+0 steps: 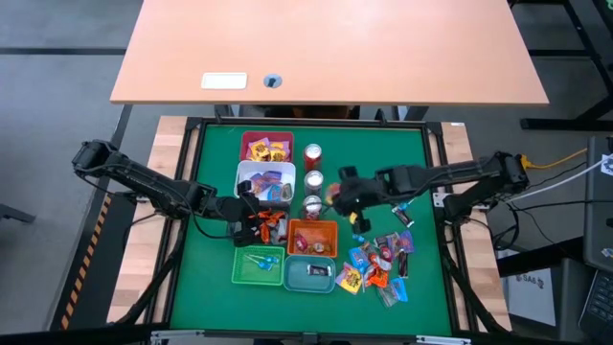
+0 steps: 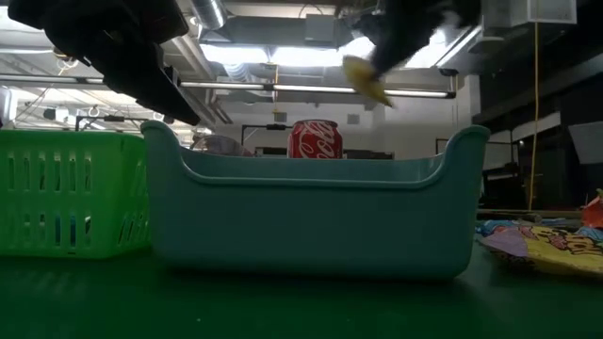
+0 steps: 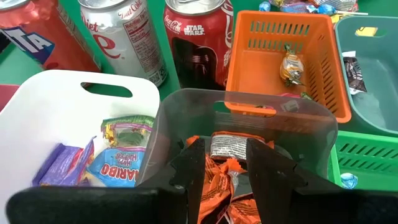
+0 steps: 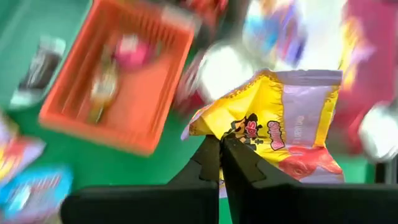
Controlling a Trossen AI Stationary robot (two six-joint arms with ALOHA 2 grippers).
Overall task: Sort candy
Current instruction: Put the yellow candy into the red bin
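A: Where is the right pincer, and what is it doing?

B: The right pincer (image 4: 221,146) is clamped on a yellow candy packet (image 4: 273,124), nipping its lower edge. From above, it hangs just right of the row of cans, beside the silver-topped can (image 1: 314,179) in the middle.

A: And the left pincer?

B: The left pincer (image 3: 224,165) hovers above a clear bin (image 3: 249,118), its fingers (image 3: 189,171) part open over orange-wrapped candy (image 3: 217,186), and is holding nothing. From above, that pincer is just left of the orange bin (image 1: 312,237).

A: What surrounds them?

B: Beside the clear bin a white bin (image 3: 56,118) holds gummy packets (image 3: 121,152). The orange bin holds one gold-wrapped sweet (image 3: 291,67) and one pink-red one. A teal bin (image 1: 309,272) holds a dark-wrapped sweet (image 1: 315,269), and a green bin (image 1: 259,265) holds blue lollipops (image 1: 261,259). A dark red bin (image 1: 266,146) at the far end holds yellow packets.

A: Where is the unsorted candy?

B: A loose pile of mixed candy (image 1: 381,259) lies on the green counter (image 1: 206,278), right of the orange and teal bins, below the right arm.
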